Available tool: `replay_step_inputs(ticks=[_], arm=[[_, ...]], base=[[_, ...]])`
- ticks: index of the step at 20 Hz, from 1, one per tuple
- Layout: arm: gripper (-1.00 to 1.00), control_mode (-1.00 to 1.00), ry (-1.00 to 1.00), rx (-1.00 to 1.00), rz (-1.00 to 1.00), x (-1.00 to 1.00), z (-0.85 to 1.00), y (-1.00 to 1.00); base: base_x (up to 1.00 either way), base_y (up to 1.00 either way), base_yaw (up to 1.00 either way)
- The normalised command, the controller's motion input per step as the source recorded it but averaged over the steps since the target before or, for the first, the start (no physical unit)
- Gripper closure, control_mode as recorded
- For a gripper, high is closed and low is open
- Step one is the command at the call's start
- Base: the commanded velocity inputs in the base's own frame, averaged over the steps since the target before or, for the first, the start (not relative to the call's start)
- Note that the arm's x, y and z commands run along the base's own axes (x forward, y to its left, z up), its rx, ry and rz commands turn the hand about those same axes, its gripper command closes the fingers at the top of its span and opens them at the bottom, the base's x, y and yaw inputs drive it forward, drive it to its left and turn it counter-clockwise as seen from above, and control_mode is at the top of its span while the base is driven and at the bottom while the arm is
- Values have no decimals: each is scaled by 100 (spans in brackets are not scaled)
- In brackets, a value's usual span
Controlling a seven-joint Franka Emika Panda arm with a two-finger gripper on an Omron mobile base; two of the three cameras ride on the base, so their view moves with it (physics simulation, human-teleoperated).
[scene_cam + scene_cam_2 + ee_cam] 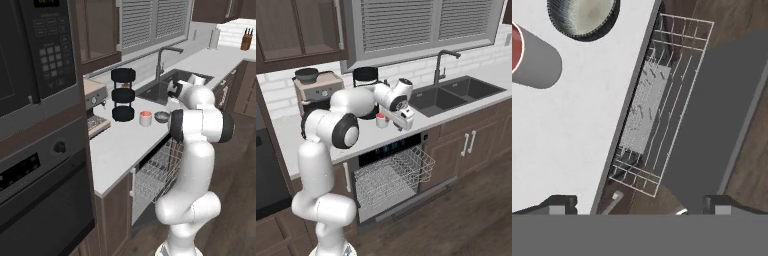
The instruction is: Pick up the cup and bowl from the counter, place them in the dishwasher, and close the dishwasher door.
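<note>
The salmon-red cup [145, 118] [381, 120] [531, 57] and the dark grey bowl [162, 117] [584, 17] stand side by side on the pale counter [122, 145] [567, 135], close to its front edge. My gripper [407, 122] [639, 206] hangs open and empty above that edge, pointing down, a short way from both. The cup is slightly closer to it than the bowl. Below, the dishwasher door [712, 130] lies dropped open and the white wire rack [160, 170] [393, 177] [657, 107] is pulled out.
A black three-tier round rack [123, 95] and a coffee machine [318, 90] stand behind the cup. The sink [453, 95] with its faucet [162, 60] lies further along the counter. The black oven [35, 165] is at the other end.
</note>
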Motion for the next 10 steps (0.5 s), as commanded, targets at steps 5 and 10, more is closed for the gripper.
replay_step_inputs(ticks=[5,10], arm=[[-100,-100,0,6,-8,86,-47,0],[-100,-100,0,8,-7,69,-33,-1]], base=[[0,0,0],[0,0,0]])
